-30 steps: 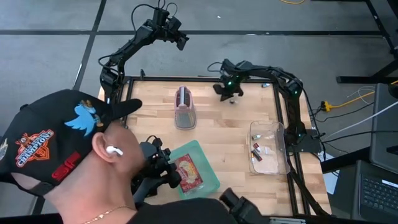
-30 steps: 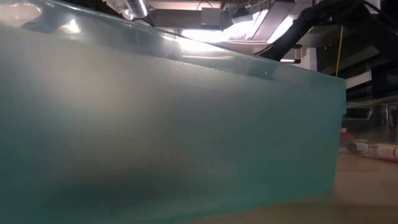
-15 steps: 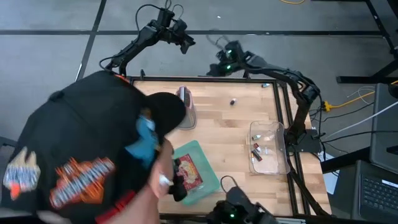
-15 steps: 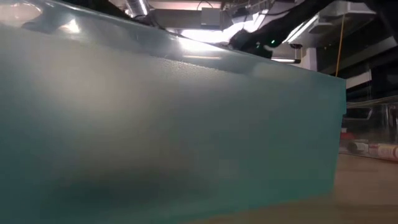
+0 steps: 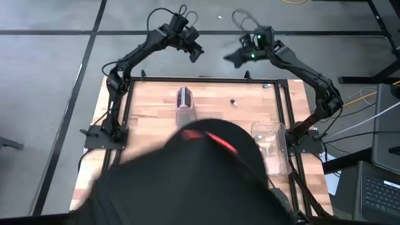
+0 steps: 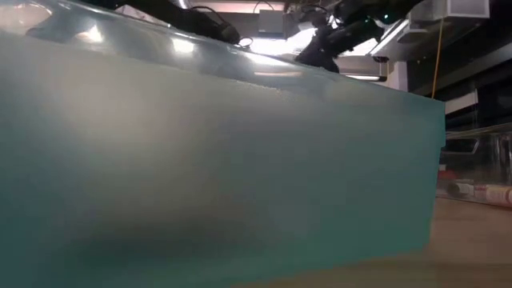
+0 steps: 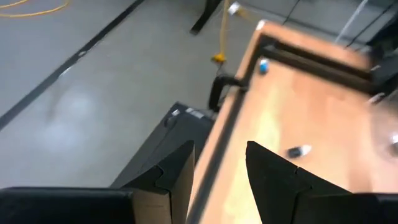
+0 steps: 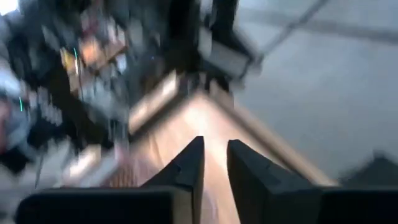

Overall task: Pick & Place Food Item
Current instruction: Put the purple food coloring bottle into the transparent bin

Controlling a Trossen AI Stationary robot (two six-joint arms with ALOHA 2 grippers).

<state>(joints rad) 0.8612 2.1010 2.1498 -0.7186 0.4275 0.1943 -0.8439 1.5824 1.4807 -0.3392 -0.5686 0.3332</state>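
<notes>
1. The teal tray [image 6: 240, 176] sits nearest, well short of both grippers. Its wall blocks the low view, so a reach planned from that view risks going in blind.
2. A person [image 5: 200, 175] leans over the near half of the table [image 5: 150, 100], between the grippers and the tray. An arm swinging back down could strike them.
3. No food item shows; it may lie under the person, so a pick now risks missing.
4. A small dark piece [image 5: 233, 101] lies loose below the right gripper [image 5: 232, 57] and could get knocked.
5. The right gripper's fingers are slightly apart and empty; the left gripper [image 5: 195, 51] beside it is apart and empty. Both hang beyond the far edge.
</notes>
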